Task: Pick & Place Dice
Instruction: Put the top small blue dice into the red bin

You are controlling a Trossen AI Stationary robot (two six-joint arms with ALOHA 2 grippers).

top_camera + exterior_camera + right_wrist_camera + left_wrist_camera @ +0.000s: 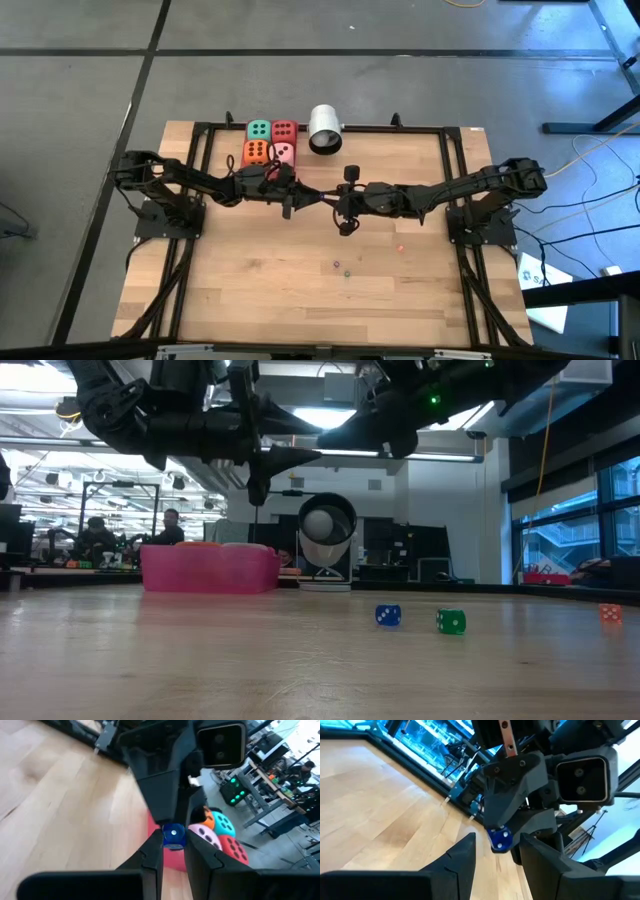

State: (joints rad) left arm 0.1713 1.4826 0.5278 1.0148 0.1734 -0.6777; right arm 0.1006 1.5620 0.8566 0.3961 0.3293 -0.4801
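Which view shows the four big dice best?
The high view: green die, red die, orange die and pink die form a clear square. The low view gives mostly the side of their pink tray; the right wrist view hides them partly; the left wrist view shows none.

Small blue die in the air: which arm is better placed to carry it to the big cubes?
Probably the left. The right gripper pinches the blue die, but the left gripper stands open beside it, and the coloured cubes lie on its side.

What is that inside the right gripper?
A small blue die pinched between the right gripper's fingertips. Its clamped sides are covered, and the big dice behind are partly hidden.
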